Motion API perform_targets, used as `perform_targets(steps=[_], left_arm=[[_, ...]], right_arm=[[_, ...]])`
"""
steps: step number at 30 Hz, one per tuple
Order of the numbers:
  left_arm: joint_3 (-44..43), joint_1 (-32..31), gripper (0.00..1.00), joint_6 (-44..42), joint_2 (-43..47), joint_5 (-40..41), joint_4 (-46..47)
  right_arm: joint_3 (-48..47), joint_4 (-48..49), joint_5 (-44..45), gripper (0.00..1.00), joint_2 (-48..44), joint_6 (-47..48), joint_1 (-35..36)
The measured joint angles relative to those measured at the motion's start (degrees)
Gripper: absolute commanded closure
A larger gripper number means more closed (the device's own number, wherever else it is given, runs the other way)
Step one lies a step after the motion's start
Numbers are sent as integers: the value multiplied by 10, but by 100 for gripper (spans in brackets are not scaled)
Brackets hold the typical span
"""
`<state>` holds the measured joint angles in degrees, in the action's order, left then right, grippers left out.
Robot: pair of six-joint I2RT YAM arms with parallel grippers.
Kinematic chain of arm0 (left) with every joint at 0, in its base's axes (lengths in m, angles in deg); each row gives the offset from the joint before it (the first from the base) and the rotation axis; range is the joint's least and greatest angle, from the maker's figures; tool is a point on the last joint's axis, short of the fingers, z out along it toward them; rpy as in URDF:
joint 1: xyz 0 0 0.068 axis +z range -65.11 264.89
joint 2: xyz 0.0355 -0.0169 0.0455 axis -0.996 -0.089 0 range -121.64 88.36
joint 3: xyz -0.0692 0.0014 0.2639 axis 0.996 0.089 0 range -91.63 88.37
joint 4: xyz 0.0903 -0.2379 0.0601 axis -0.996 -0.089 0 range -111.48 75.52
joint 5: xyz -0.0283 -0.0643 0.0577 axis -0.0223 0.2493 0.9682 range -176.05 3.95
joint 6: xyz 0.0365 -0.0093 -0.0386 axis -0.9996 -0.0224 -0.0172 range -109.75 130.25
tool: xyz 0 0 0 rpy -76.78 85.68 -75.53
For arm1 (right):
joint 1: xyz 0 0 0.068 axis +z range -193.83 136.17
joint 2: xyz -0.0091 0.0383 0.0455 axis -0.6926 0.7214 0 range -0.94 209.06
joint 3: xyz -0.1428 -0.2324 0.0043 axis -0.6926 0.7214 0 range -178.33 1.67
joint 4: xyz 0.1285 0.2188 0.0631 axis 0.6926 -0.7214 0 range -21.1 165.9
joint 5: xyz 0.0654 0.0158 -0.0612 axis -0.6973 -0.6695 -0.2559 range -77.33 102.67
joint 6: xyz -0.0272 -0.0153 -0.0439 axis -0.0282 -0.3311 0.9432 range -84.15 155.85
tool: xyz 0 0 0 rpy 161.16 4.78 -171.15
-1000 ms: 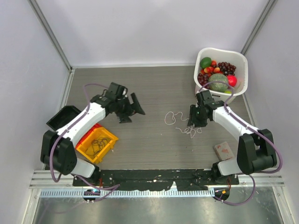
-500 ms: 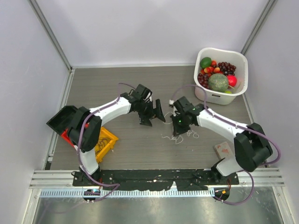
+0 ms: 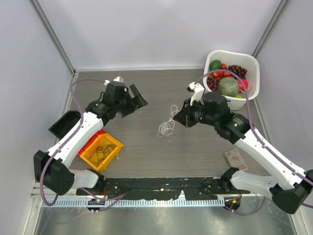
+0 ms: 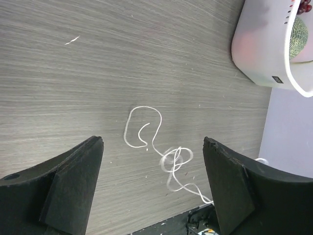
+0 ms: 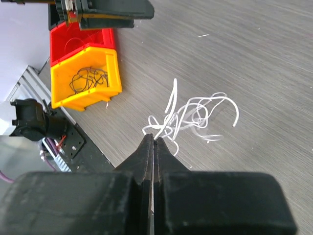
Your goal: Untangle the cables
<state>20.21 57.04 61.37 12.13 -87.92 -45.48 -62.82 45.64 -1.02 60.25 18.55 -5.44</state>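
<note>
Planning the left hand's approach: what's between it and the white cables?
Nothing: bare tabletop separates the left hand from the cables, per the top view.

light: bright, even and diffuse, from overhead. shadows: faint, soft-edged on the table (image 3: pixel 146 156) under both arms. overhead view: sharp throughout, with a dull sheen on the metal sheet (image 3: pixel 161 215) at the near edge. left wrist view: basket (image 4: pixel 259 44) washed out and soft in the corner; cables (image 4: pixel 172 159) slightly smeared. right wrist view: right gripper (image 5: pixel 154 141) close to the lens, dark and out of focus; cables crisp.
</note>
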Motion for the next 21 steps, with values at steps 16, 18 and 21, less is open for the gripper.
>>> perform_targets(steps=[16,18,21], left_arm=[[21,-15,19,6,-117,-118,10],[-4,-28,18,-7,-153,-139,-2],[-83,-63,17,-35,-235,-141,-43]], right_arm=[[110,-127,33,63,189,-71,-183],[104,-142,49,56,171,-74,-181],[78,-156,66,54,164,-70,-178]])
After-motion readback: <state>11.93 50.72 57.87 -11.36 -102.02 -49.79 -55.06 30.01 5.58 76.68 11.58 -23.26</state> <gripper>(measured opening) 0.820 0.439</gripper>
